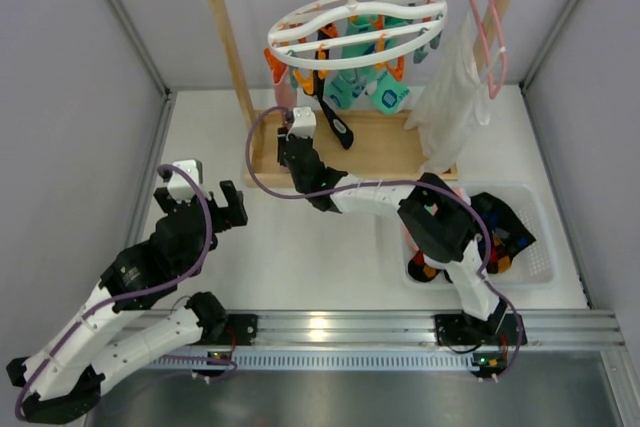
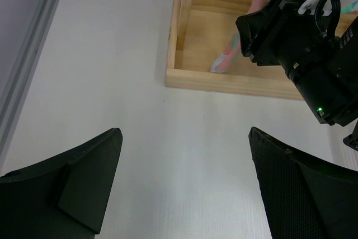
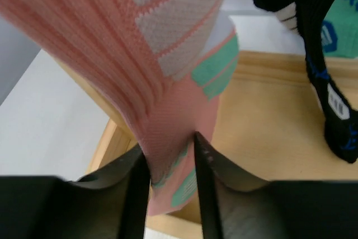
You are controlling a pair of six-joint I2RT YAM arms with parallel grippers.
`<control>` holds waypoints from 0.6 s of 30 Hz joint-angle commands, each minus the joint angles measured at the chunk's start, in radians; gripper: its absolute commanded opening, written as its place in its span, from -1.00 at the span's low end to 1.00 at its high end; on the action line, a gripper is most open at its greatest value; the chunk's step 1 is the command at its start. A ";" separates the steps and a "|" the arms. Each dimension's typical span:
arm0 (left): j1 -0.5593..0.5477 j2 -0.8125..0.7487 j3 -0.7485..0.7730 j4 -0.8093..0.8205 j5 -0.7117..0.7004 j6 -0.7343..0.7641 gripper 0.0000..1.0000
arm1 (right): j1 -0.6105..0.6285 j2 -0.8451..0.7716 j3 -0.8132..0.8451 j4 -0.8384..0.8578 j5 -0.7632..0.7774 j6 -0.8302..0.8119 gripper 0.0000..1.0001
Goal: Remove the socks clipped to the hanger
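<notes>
The round white hanger point(image 1: 355, 19) hangs by its hook from the wooden rail, with orange and teal clips under it. Teal socks point(image 1: 365, 82) and a black sock point(image 1: 335, 119) hang from the clips. A pink sock point(image 3: 168, 76) with teal and white patches hangs at the ring's left side and is not yet pulled. It also shows in the left wrist view point(image 2: 226, 60). My right gripper point(image 3: 170, 144) is closing on its lower part, above the wooden base; in the top view it point(image 1: 298, 142) sits below the ring. My left gripper point(image 2: 184, 138) is open and empty over the bare table.
The wooden rail frame has a base tray point(image 1: 385, 152) under the hanger and an upright post point(image 1: 228, 42) to the left. A white garment point(image 1: 452, 97) hangs on a pink wire hanger point(image 1: 490, 27) at the right. A white basket point(image 1: 545, 262) at front right holds orange-and-black socks point(image 1: 500, 232).
</notes>
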State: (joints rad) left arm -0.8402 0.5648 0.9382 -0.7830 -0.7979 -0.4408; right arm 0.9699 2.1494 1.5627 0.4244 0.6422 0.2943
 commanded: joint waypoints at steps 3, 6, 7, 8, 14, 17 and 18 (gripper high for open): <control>0.006 -0.006 -0.004 0.018 0.015 -0.004 0.97 | -0.010 -0.003 -0.027 0.229 0.068 -0.050 -0.58; 0.009 -0.005 -0.004 0.018 0.020 -0.004 0.97 | -0.013 -0.025 -0.068 0.257 0.057 -0.057 -1.00; 0.009 -0.006 -0.004 0.018 0.020 -0.004 0.97 | -0.014 -0.034 -0.084 0.263 0.050 -0.055 -1.00; 0.010 -0.006 -0.004 0.018 0.019 -0.004 0.97 | -0.013 -0.064 -0.102 0.280 0.030 -0.052 -1.00; 0.019 -0.009 0.011 0.018 0.028 -0.019 0.97 | 0.003 -0.274 -0.344 0.349 -0.103 -0.026 -1.00; 0.027 -0.014 0.020 0.018 0.034 -0.027 0.97 | 0.023 -0.405 -0.501 0.373 -0.154 0.009 -1.00; 0.027 -0.014 0.025 0.016 0.037 -0.029 0.96 | 0.023 -0.433 -0.568 0.379 -0.174 0.015 -1.00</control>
State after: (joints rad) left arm -0.8215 0.5644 0.9382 -0.7834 -0.7723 -0.4515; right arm 0.9714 1.8683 1.0939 0.6758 0.5632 0.2684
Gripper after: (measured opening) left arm 0.983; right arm 0.009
